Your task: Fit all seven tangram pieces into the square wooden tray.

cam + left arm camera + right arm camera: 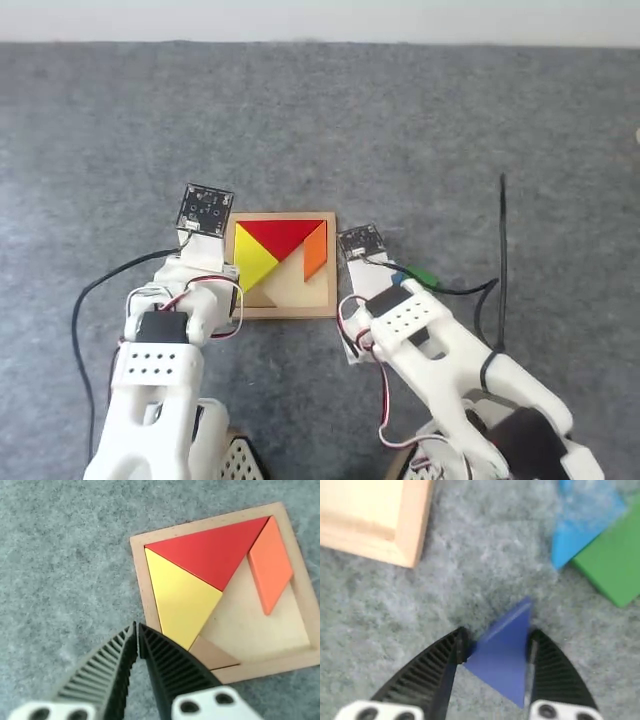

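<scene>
The left gripper (pixel 137 627), its claw pinched to a narrow slit and holding nothing, hangs over the grey table cover just beside the near left corner of the square wooden tray (pixel 139 575). It would best keep off that rim while the other arm works. The right gripper (pixel 497 637) has its claw still part open around the dark blue triangle (pixel 502 665), low over the cover and near the tray's right edge. I cannot tell whether the piece is lifted. The step in hand looks like grasping it to carry it in, so close the claw on it, raise it above the rim, turn it to match a free gap, and lower it flat. A light blue piece (pixel 585 520) and a green piece (pixel 612 565) lie beyond, touching.

In the tray, the yellow triangle (pixel 182 600) lies along the left edge, with a small brown triangle (pixel 212 655) at the near edge. The red triangle (pixel 210 550) runs along the far edge and the orange parallelogram (pixel 270 567) along the right. The near right part is bare.
</scene>
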`<move>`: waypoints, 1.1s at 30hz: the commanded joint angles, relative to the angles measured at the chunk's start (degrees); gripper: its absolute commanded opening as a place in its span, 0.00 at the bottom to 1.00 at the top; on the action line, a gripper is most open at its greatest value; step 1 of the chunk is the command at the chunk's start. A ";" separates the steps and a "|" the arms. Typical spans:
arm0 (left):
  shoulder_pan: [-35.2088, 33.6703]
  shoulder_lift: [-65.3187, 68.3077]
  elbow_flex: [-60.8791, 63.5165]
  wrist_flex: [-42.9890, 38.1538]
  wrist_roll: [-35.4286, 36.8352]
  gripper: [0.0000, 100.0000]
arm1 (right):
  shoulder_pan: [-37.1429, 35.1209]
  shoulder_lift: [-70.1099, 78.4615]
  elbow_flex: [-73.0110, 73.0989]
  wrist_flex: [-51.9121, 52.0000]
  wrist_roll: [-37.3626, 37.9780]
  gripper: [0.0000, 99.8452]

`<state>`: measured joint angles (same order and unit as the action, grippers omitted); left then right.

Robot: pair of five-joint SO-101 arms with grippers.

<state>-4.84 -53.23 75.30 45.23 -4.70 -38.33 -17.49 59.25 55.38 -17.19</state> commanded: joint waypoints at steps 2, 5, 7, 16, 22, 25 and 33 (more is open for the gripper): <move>-0.18 -1.41 -0.66 0.62 -0.70 0.01 | 0.04 2.42 -1.41 3.65 1.32 0.21; -0.18 -1.41 -0.57 0.62 -0.70 0.01 | -0.13 2.42 -2.99 6.02 1.32 0.32; -0.18 -1.41 -0.57 0.62 -0.70 0.01 | -0.04 2.42 -4.66 8.13 1.41 0.35; -0.18 -1.41 -0.57 0.62 -0.70 0.01 | -1.71 2.51 -3.16 8.84 4.48 0.35; -0.18 -1.41 -0.57 0.62 -0.70 0.01 | -3.91 3.03 -0.97 5.58 7.12 0.23; -0.18 -1.41 -0.57 0.62 -0.70 0.01 | -3.91 3.12 0.88 3.12 9.23 0.17; -0.18 -1.41 -0.48 0.62 -0.70 0.01 | -3.82 2.59 1.14 2.86 9.85 0.15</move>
<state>-4.84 -53.23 75.30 45.23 -4.70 -41.32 -16.44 59.52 60.13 -8.31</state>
